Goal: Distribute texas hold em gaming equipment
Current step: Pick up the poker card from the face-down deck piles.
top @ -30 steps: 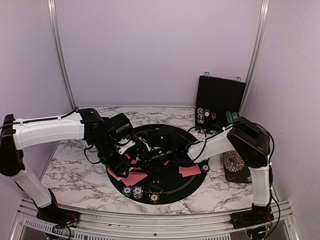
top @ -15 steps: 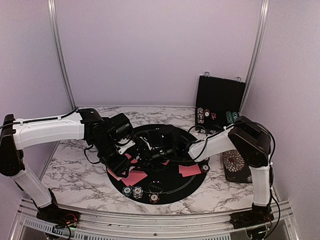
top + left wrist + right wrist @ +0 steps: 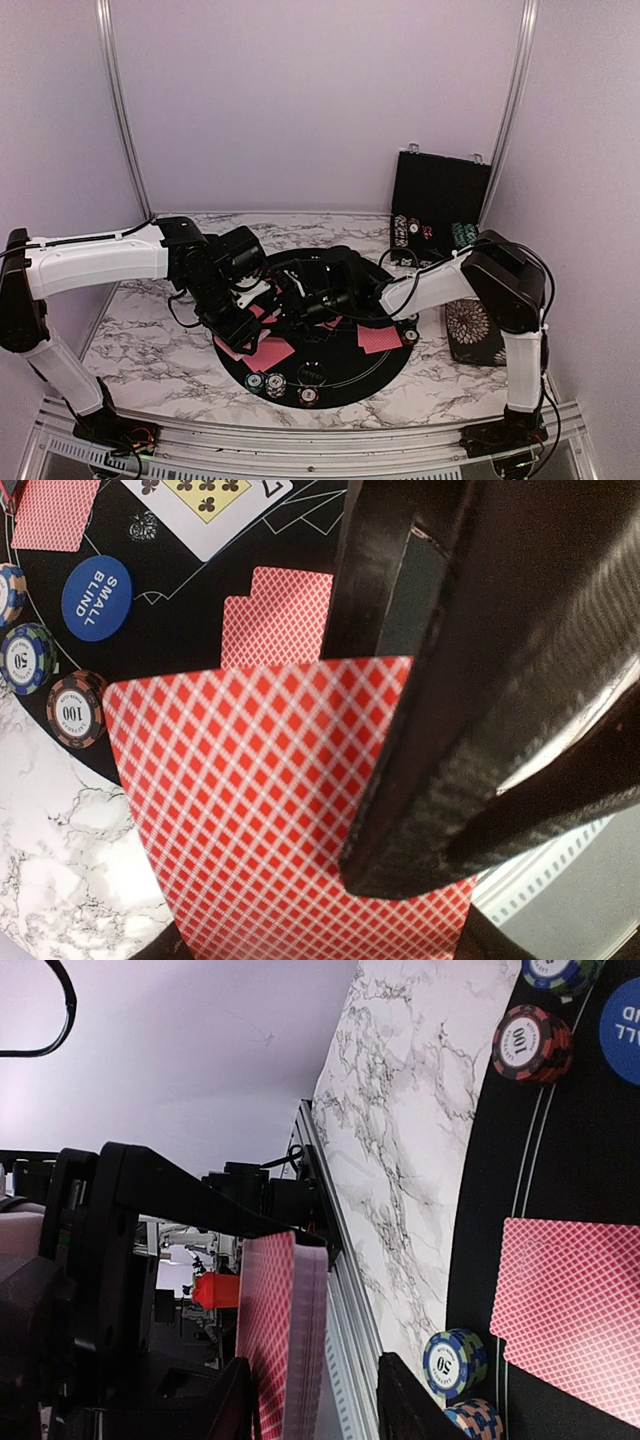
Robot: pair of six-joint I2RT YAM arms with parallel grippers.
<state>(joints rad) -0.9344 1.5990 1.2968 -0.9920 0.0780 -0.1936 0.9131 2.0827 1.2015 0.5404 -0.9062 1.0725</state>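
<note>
Slightly rightward, away from the deck of red-backed cards (image 3: 285, 1340), the right gripper (image 3: 315, 1365) has been brought over the last second, and its jaws have been narrowed. Should more than the outer card be caught on closing, several could be dragged off together, or the deck spilled over the dealt cards (image 3: 380, 342) on the black mat (image 3: 350, 378). The deck is pinched by the left gripper (image 3: 318, 945) above that mat. It is flanked by the right gripper's spread jaws, with a gap on one side.
</note>
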